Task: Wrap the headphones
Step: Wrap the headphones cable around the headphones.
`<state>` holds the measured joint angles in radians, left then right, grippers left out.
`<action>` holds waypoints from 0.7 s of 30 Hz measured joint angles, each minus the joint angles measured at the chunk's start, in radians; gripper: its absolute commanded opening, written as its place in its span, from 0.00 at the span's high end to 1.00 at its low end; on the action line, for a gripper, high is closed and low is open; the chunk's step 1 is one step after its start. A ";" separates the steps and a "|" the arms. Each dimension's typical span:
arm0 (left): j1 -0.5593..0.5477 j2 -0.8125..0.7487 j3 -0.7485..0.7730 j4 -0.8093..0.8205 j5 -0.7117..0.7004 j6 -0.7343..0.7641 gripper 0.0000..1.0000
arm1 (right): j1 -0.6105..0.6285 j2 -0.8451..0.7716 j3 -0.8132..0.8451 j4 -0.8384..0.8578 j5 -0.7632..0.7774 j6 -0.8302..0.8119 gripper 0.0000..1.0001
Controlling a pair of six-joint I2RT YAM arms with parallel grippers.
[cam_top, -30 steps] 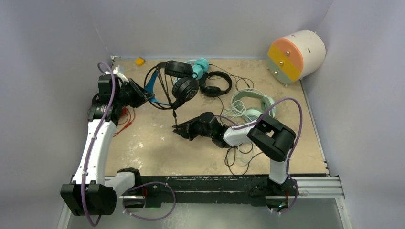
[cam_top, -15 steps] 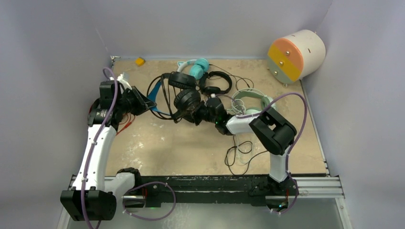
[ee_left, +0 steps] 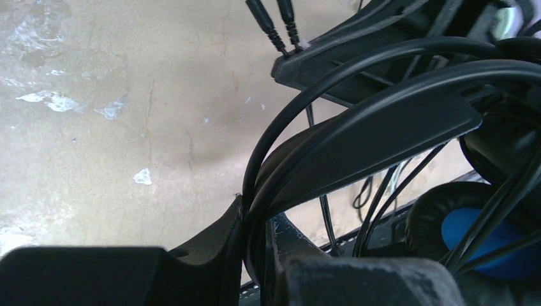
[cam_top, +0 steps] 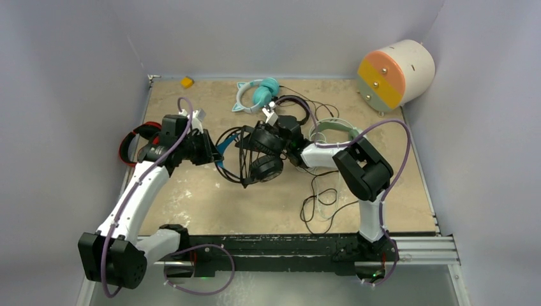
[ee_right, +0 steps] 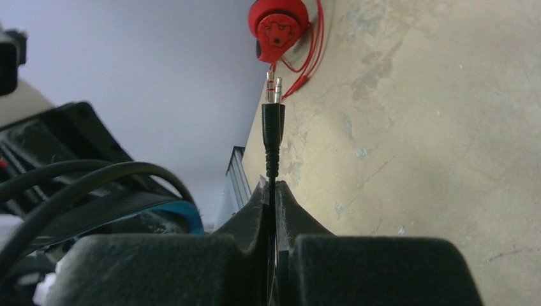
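Note:
The black headphones with the blue inner band (cam_top: 254, 155) hang over the middle of the table. My left gripper (cam_top: 207, 150) is shut on their headband (ee_left: 357, 137); a blue-lined ear cup (ee_left: 475, 236) shows at the right of the left wrist view. My right gripper (cam_top: 260, 136) sits right against the same headset and is shut on its thin black cable, the plug (ee_right: 273, 127) sticking out past the fingertips (ee_right: 284, 197). The red headphones (cam_top: 136, 138) lie at the left edge. Teal cat-eared (cam_top: 256, 93), small black (cam_top: 295, 109) and mint-green (cam_top: 339, 131) headphones lie behind.
A cream drum with an orange face (cam_top: 395, 73) stands at the back right corner. A small yellow object (cam_top: 186, 81) lies at the back left. Loose black cable loops (cam_top: 322, 204) trail on the table near the right arm's base.
The right gripper closed on the cable and moved back and up against the black headset. The left arm carried that headset from the back left toward the centre, uncovering the red headphones.

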<state>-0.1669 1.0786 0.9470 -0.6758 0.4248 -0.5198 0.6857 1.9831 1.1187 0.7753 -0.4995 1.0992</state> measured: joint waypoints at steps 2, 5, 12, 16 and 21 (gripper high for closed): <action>-0.007 0.019 0.006 -0.006 -0.010 0.036 1.00 | 0.001 0.002 -0.009 0.056 -0.021 -0.037 1.00; -0.017 0.081 0.032 -0.024 -0.018 0.079 1.00 | -0.001 0.002 -0.058 0.144 -0.024 -0.078 1.00; -0.078 0.227 0.050 -0.055 -0.098 0.147 1.00 | -0.007 -0.002 -0.219 0.185 0.022 -0.173 1.00; -0.113 0.275 0.051 -0.047 -0.141 0.160 1.00 | -0.003 -0.002 -0.286 0.231 0.082 -0.176 1.00; -0.194 0.316 0.065 -0.032 -0.242 0.198 1.00 | 0.006 0.018 -0.367 0.357 0.166 -0.150 1.00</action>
<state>-0.3607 1.3949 1.0122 -0.7082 0.1829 -0.3214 0.6918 2.0010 0.7517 1.1324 -0.3332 0.9489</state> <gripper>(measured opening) 0.095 0.012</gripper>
